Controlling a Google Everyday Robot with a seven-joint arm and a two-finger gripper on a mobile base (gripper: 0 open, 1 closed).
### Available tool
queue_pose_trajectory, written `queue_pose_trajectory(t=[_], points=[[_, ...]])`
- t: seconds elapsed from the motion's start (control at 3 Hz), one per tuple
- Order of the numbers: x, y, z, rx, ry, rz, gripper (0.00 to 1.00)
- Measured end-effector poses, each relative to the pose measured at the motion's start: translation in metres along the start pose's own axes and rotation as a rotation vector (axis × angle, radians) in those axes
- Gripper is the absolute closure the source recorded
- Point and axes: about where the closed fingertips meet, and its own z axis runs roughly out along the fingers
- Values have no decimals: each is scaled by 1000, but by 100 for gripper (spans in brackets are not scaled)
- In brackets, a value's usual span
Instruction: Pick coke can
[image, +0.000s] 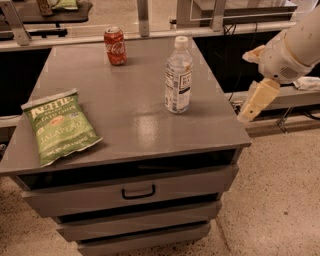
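- The coke can (115, 46) stands upright near the far edge of the grey cabinet top (130, 105), left of the middle and close to the back rim.
- A clear water bottle (178, 75) stands upright right of centre, nearer the right edge than the can is, and well apart from the can.
- A green chip bag (61, 125) lies flat at the near left corner, its lower end close to the front edge.
- Bare grey top stretches between bag, bottle and can (a pale sheen shows near the front middle).
- The gripper (259, 92) hangs off the table's right side, beyond the right edge and over the speckled floor (280, 200), about level with the bottle and well apart from the can; its fingers are apart.
- The white arm (295, 45) reaches in from the upper right corner.
- The bottle stands between the gripper and the can.
- Below the front edge is a drawer with a dark handle (138, 191).
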Motion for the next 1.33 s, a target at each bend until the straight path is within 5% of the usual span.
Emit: queue_pose_trajectory(t=[0.67,1.0,1.33], points=[[-68,-112,83,80,-283,-71,0],[-94,-138,104,92,-386,-71,0],[-130,-154,122,91,-525,-4,0]])
